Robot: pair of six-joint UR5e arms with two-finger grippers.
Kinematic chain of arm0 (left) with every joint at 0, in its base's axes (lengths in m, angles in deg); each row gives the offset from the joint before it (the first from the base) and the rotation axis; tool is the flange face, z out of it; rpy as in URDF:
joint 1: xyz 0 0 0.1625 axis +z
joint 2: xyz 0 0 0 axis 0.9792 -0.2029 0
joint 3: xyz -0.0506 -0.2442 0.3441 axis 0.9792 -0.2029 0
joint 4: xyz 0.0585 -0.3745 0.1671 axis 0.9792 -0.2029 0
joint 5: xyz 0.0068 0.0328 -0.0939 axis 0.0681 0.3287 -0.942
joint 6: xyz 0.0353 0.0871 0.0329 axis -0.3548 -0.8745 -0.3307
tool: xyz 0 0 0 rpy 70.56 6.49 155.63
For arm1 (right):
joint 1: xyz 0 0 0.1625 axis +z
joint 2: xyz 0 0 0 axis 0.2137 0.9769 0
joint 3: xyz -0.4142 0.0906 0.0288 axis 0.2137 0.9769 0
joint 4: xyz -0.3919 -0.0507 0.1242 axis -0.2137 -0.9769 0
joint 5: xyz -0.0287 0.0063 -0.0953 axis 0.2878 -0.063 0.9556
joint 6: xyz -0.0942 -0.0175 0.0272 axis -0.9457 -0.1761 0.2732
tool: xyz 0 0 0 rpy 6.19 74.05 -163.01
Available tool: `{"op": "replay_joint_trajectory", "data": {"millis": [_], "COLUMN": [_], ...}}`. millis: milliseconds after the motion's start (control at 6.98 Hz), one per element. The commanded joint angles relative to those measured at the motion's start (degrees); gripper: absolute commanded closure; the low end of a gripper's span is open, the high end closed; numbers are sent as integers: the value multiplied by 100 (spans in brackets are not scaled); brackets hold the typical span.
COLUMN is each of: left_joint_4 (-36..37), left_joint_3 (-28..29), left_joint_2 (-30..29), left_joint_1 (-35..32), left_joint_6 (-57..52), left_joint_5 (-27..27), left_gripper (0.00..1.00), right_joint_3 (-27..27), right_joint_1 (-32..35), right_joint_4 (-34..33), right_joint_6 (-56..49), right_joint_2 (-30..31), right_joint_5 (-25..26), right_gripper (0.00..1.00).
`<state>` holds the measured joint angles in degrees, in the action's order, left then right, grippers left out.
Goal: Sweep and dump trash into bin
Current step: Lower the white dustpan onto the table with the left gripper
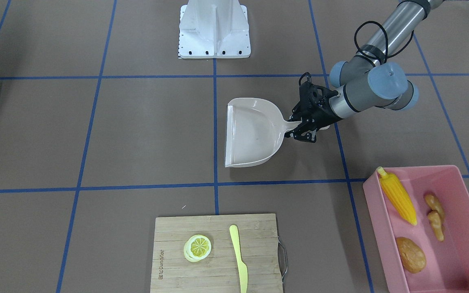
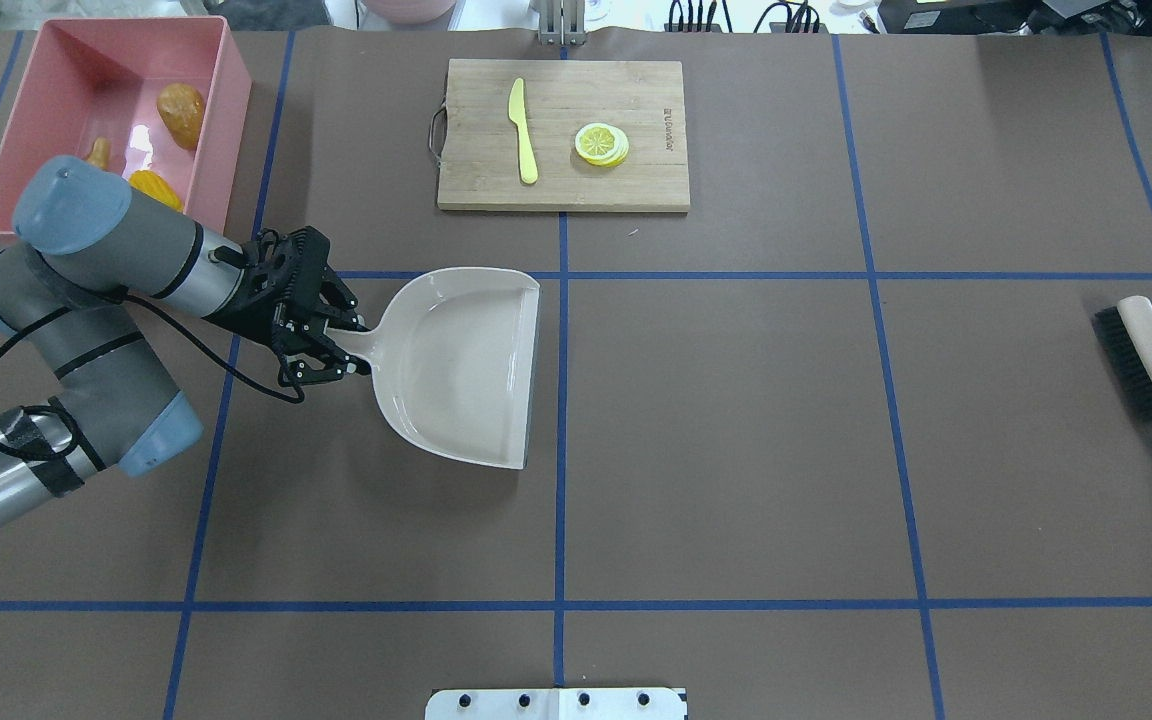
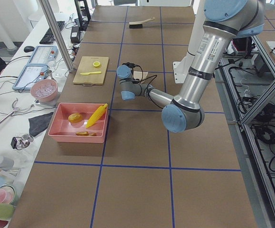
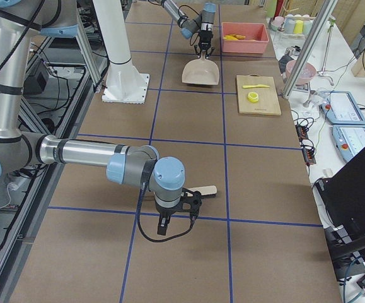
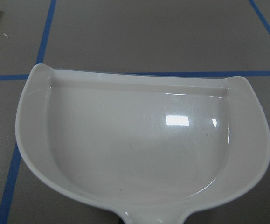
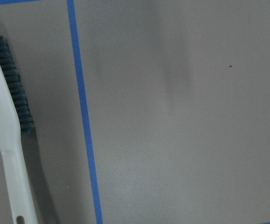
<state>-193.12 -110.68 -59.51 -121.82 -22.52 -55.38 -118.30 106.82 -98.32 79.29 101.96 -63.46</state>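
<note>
**A:** At the near right of the front-facing view, the corn [image 1: 397,197], potato [image 1: 410,254] and ginger [image 1: 435,215] all lie inside the bin [image 1: 458,244]. What could go wrong now?

**B:** The left gripper [image 1: 304,129] is closed on the handle of the empty dustpan [image 1: 255,130]. A careless swing could knock the bin's wall or the cutting board [image 1: 218,252].

**A:** Any room?

**B:** Yes, the table [image 1: 136,134] is bare to the dustpan's left. The right gripper [image 4: 177,222] hangs by the brush [image 2: 1151,360], well apart. It is wide open.

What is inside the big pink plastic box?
A yellow toy corn cob, a knobbly tan ginger root and a brown potato lie in the rectangular pink plastic box. From overhead, the left arm covers part of the corn.
</note>
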Motion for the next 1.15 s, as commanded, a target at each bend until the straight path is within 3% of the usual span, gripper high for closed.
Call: {"op": "replay_joint_trajectory", "data": {"millis": [0, 1003], "left_joint_4": [19, 37], "left_joint_3": [-34, -17], "left_joint_2": [-15, -15], "left_joint_1": [11, 90], "left_joint_6": [477, 470], "left_joint_5": [6, 41], "left_gripper": [100, 100], "right_joint_3": [18, 36], "right_joint_1": [0, 0], "right_joint_4": [13, 40], "right_joint_6": [0, 8], "right_joint_2": [7, 16], "right_joint_5": [-43, -34], "right_gripper": [0, 0]}}
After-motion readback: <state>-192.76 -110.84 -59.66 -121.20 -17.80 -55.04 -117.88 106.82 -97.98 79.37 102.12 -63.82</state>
